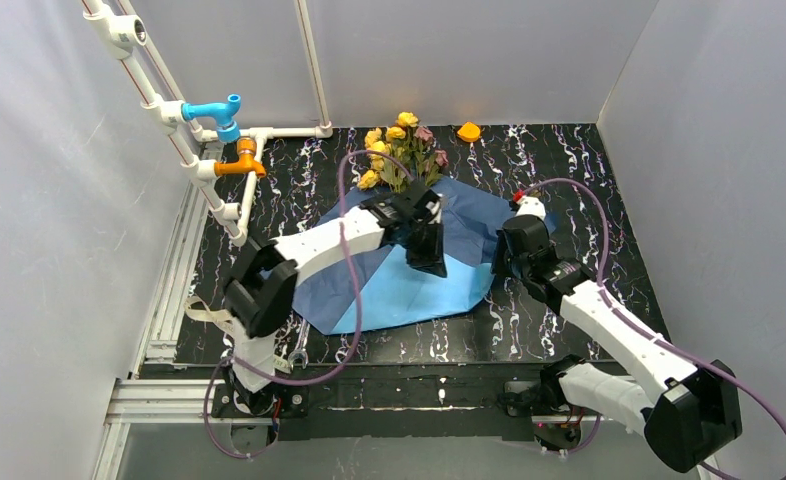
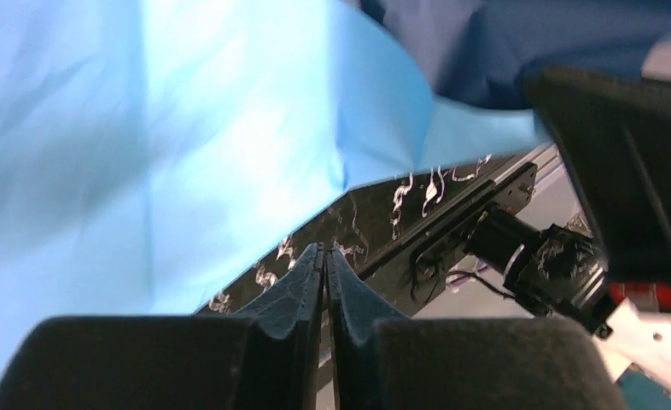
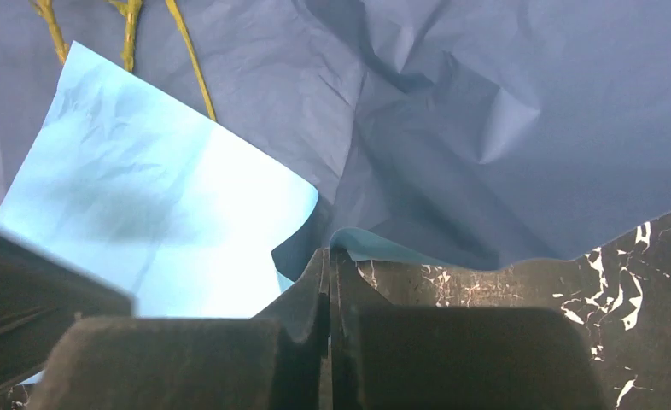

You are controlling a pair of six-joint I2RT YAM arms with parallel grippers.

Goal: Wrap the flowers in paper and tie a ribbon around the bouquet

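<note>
The flowers [image 1: 401, 150], yellow and dusky pink roses, lie at the back of the table with their stems [image 3: 187, 64] on the paper [image 1: 419, 285]. This large light blue sheet is spread in the middle, and its right part is folded and creased. My left gripper [image 1: 427, 255] hovers over the sheet's centre, shut with nothing between its fingers [image 2: 302, 290]. My right gripper [image 3: 329, 254] is at the paper's [image 3: 170, 222] right edge, shut on a curled-up lip of it. The beige ribbon [image 1: 204, 315] lies at the left, by the left arm's base.
White pipes with a blue tap [image 1: 214, 110] and an orange tap [image 1: 241, 160] run along the left side. An orange object [image 1: 468, 131] sits at the back wall. A metal wrench [image 1: 299, 352] lies near the front edge. White walls enclose the black marbled table [image 1: 569, 180].
</note>
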